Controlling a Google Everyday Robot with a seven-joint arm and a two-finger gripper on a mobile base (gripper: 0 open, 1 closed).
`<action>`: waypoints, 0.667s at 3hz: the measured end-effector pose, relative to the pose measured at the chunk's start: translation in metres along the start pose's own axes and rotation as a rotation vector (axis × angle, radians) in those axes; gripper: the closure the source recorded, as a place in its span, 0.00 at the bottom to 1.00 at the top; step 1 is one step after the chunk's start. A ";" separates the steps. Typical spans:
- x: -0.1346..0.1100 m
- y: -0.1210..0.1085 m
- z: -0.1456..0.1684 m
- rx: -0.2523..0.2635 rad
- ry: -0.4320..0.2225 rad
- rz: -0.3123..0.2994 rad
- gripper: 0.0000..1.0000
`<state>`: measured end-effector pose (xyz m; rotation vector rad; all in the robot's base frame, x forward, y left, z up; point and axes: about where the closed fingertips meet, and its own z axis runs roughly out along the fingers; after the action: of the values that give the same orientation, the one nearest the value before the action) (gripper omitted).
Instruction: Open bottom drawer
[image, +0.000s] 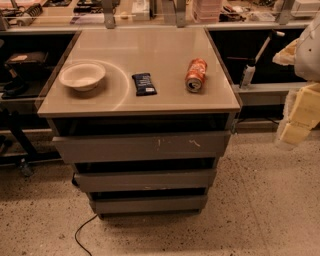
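Note:
The bottom drawer (148, 204) is the narrowest and shortest grey front, lowest on the grey cabinet, just above the floor. Its front is flat and has no handle. A dark gap shows above it. Above it sit the mid-sized front (145, 180) and the tallest front with white scratch marks (142, 146). My gripper (294, 127) hangs at the far right edge of the view, cream-coloured, up higher than the cabinet top. It is well to the right of the cabinet and apart from all the drawers.
On the cabinet top (165, 50) stand a white bowl (82, 76), a dark snack bar (144, 84) and an orange can (196, 75) on its side. A black cable (82, 232) trails on the speckled floor at front left. Shelves and a white bottle (248, 75) stand behind.

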<state>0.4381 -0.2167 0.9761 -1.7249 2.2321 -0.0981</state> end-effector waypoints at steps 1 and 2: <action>0.000 0.000 0.000 0.000 0.000 0.000 0.00; -0.001 0.006 0.011 -0.006 0.004 0.001 0.00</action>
<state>0.4362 -0.2130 0.9640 -1.7277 2.2385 -0.0944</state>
